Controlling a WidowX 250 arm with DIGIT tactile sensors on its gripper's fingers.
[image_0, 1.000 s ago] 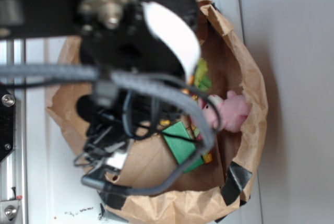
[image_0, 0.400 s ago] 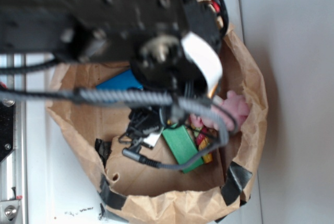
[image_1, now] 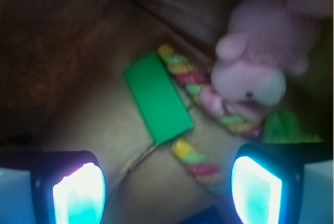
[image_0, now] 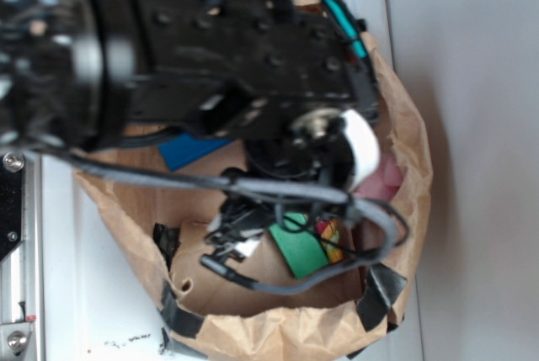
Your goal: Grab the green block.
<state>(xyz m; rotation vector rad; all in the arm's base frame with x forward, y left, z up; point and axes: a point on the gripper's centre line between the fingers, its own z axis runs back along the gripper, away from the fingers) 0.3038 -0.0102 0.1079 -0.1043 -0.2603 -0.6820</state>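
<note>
Green block [image_1: 157, 97] lying flat in paper bag [image_0: 396, 108], fingers [image_1: 79, 192] wide apart above it, empty.

Nothing readable anywhere here, honestly. No text, labels, brand names or numbers show up in either view, and everything is too blurry to pick out markings.

Ext. cam looks straight down from overhead; arm [image_0: 210, 58] fills the top, bag [image_0: 404, 209] below. Wrist cam sits behind the tool [image_1: 167, 187], close, looking down into the bag. Both views share the green block [image_0: 299, 246] [image_1: 157, 97] and the striped toy [image_0: 330, 236] [image_1: 188, 75].
</note>
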